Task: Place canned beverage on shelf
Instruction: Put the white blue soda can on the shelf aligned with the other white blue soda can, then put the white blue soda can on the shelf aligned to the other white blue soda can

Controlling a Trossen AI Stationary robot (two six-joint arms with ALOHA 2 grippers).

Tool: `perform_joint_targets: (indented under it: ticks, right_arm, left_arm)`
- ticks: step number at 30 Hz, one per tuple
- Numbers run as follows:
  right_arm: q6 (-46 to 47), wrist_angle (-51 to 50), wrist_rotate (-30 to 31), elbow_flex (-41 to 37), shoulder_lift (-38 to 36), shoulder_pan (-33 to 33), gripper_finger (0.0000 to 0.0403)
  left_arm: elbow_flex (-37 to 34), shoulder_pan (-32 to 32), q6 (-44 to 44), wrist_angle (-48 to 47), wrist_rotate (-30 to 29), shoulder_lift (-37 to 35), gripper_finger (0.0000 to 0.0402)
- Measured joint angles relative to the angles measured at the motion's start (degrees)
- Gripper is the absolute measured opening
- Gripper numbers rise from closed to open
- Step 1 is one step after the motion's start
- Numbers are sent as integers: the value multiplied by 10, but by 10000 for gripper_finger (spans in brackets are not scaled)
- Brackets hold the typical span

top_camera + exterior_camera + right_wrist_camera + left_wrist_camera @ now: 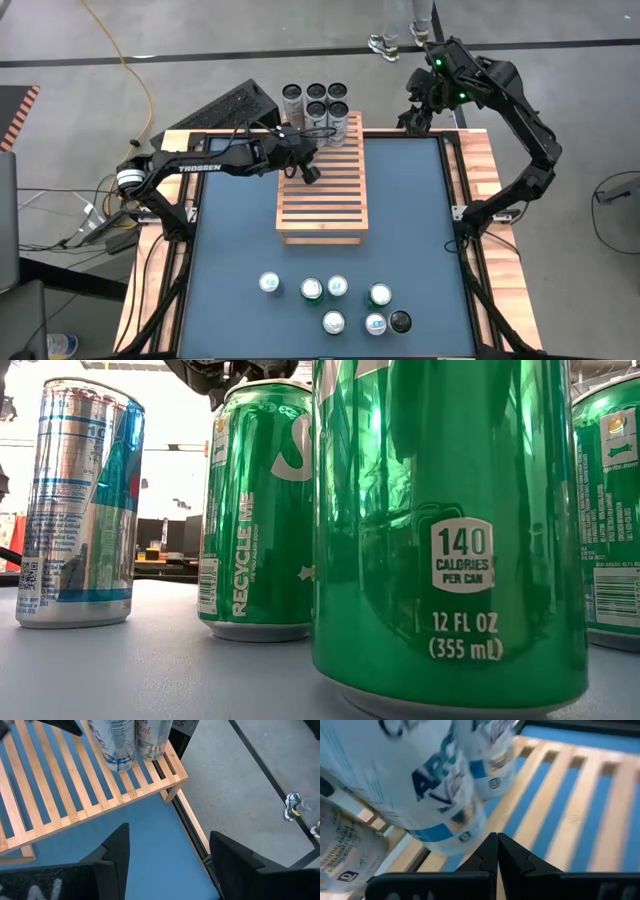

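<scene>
The shelf (322, 190), a light wooden slatted rack, lies in the middle of the blue table. Several tall cans (316, 103) stand upright on its far end. My left gripper (310, 172) hangs shut over the slats just near of them, holding nothing. In the left wrist view its shut fingertips (497, 840) sit close before a white-and-blue can (440, 795). My right gripper (412, 122) waits open, high over the table's far right corner. In its wrist view (169, 832) it looks down on the shelf's corner (172, 775). Several more cans (335, 300) stand near the table's front edge.
In the low view, green cans (450, 530) and a silver-blue can (80, 500) stand close to the camera at the front edge. A black can (400, 321) stands with them. The shelf's near half (322, 215) has bare slats. A wooden border (500, 250) frames the table.
</scene>
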Motion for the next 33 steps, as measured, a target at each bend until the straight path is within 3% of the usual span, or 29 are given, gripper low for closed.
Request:
perform_joint_targets:
  ticks: [6, 14, 17, 21, 24, 33]
  right_arm:
    - [-5, 0, -20, 0, 0, 0, 221]
    - [-15, -13, -195, 0, 0, 26, 221]
    - [-20, -36, -223, 0, 0, 57, 221]
    - [-25, -66, -222, -7, -3, 122, 221]
    - [27, -92, -200, -20, -14, 173, 221]
    - [373, -99, -53, -113, -83, 419, 221]
  left_arm:
    - [0, -26, -6, -26, -15, -74, 0]
    - [0, -54, -48, -56, -1, -209, 0]
    - [0, -70, -65, -64, 25, -255, 5]
    - [1, -107, -83, -63, 47, -301, 34]
    - [1, -143, -89, -64, 49, -322, 67]
    - [1, -206, -81, -64, 33, -342, 141]
